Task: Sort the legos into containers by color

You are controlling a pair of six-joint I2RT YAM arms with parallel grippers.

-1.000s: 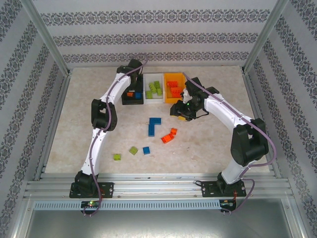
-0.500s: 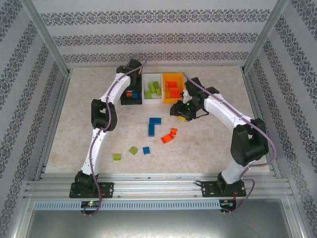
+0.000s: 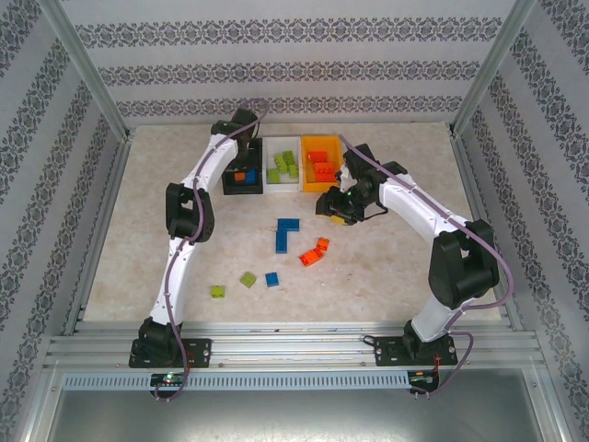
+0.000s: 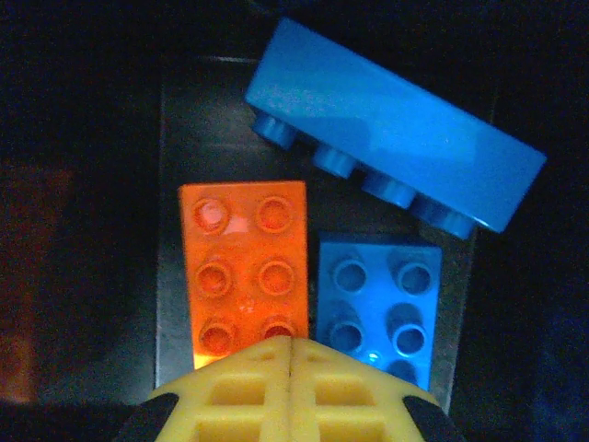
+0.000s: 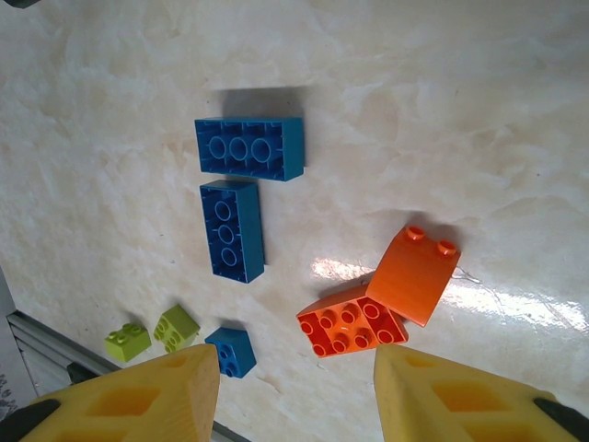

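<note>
My left gripper [image 3: 243, 157] hangs over the black container [image 3: 229, 184], its yellow fingers [image 4: 248, 391] pressed together with nothing between them. Just beyond their tips an orange-red lego [image 4: 244, 267] and a blue lego [image 4: 377, 299] lie flat in that bin, and a long blue lego [image 4: 396, 175] lies tilted behind them. The white container [image 3: 271, 155] holds lime green legos [image 3: 287, 164]. The orange-yellow container [image 3: 324, 141] holds orange-red ones. My right gripper [image 3: 339, 214] hovers open and empty above two orange-red legos [image 5: 354, 324] on the table.
Loose on the table are two long blue bricks [image 3: 283, 234], a small blue one [image 3: 272, 279] and two green ones [image 3: 248, 279] [image 3: 218, 292]. Patterned walls and metal posts surround the table, with a rail along its near edge.
The left gripper's fingers have come together on nothing, and the left arm has shifted slightly left and back over the black bin. The right arm has stayed still.
</note>
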